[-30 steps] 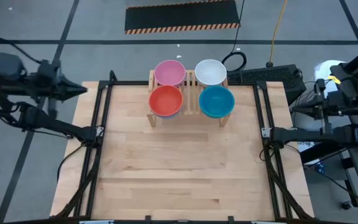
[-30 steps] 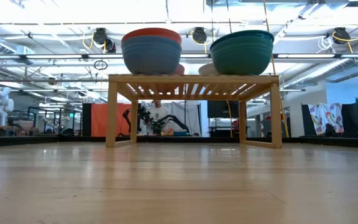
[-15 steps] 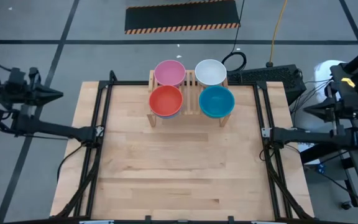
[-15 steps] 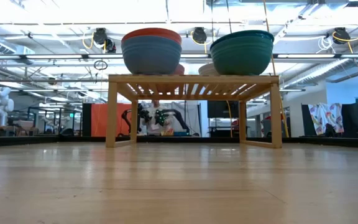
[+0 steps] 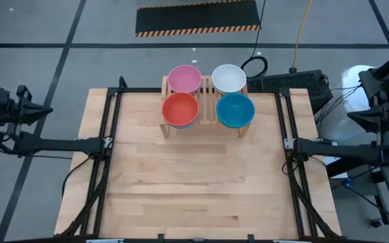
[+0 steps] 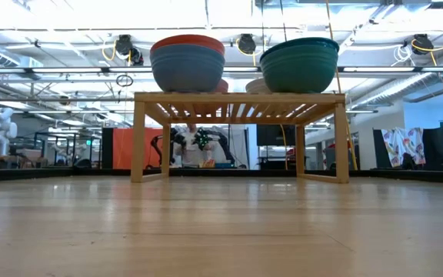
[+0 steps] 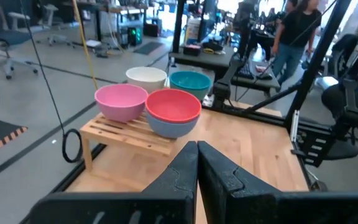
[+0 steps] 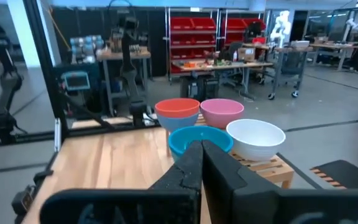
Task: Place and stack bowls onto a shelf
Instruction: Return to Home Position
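Left gripper (image 7: 197,158) and right gripper (image 8: 202,155) pinched together, empty; round plastic bowls (image 5: 180,108) sit mouth-up on slatted light-wood shelf (image 5: 208,101).

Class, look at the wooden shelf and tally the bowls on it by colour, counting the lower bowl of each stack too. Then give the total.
pink bowl: 1
white bowl: 1
red bowl: 1
blue bowl, under the red: 1
teal-blue bowl: 1
green bowl, under the teal-blue: 1
Total: 6 bowls
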{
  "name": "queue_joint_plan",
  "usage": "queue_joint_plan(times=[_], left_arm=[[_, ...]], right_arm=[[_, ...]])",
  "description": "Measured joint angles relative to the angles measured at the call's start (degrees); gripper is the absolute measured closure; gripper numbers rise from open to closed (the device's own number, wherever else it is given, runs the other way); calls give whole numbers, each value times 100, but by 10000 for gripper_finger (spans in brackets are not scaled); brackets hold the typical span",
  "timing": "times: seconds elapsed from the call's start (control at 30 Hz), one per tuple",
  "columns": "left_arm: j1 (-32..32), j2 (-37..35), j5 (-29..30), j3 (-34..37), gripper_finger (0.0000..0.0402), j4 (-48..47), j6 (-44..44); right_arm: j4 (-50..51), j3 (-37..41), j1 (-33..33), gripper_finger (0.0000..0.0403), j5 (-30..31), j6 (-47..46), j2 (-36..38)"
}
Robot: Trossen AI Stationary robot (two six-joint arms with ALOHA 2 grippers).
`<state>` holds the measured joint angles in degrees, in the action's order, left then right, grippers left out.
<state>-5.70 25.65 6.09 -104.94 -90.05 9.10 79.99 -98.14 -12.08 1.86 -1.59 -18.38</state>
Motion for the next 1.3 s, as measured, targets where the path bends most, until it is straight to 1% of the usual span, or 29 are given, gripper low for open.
queue_joint_plan(times=[0.23,0.37,0.57,0.63,0.73,0.87,0.93,1.0,1.07,1.13,1.2,1.3], left_arm=[[-259,-784,-2,309,387,0,77],[-474,-1158,-4,423,387,4,237],[-776,-1566,6,434,387,3,176],[-884,-1619,15,427,387,8,179],[-1034,-1648,22,434,387,2,132],[-1223,-1648,33,506,387,94,-165],[-1331,-1648,44,649,387,318,-342],[-1425,-1646,-1,831,387,513,-563],[-1477,-1644,-24,1051,387,883,-757],[-1508,-1644,-113,1297,387,1017,-870],[-1507,-1641,-288,1542,387,1032,-904],[-1493,-1641,-449,1953,387,1250,-793]], right_arm=[[59,6,0,403,6,-35,364],[395,15,-2,403,178,-97,654],[463,119,-113,403,915,-247,1224],[445,152,-180,403,1037,-249,1382],[414,228,-266,403,1030,-247,1586],[173,553,-386,403,1026,-116,1804],[-149,794,-421,403,882,114,1804],[-557,1073,-442,403,509,378,1796],[-1207,1402,-435,403,63,688,1783],[-1660,1764,-435,403,-305,1015,1765],[-1892,2074,-435,403,-393,1225,1776],[-2208,2626,-435,403,-369,1262,1780]])
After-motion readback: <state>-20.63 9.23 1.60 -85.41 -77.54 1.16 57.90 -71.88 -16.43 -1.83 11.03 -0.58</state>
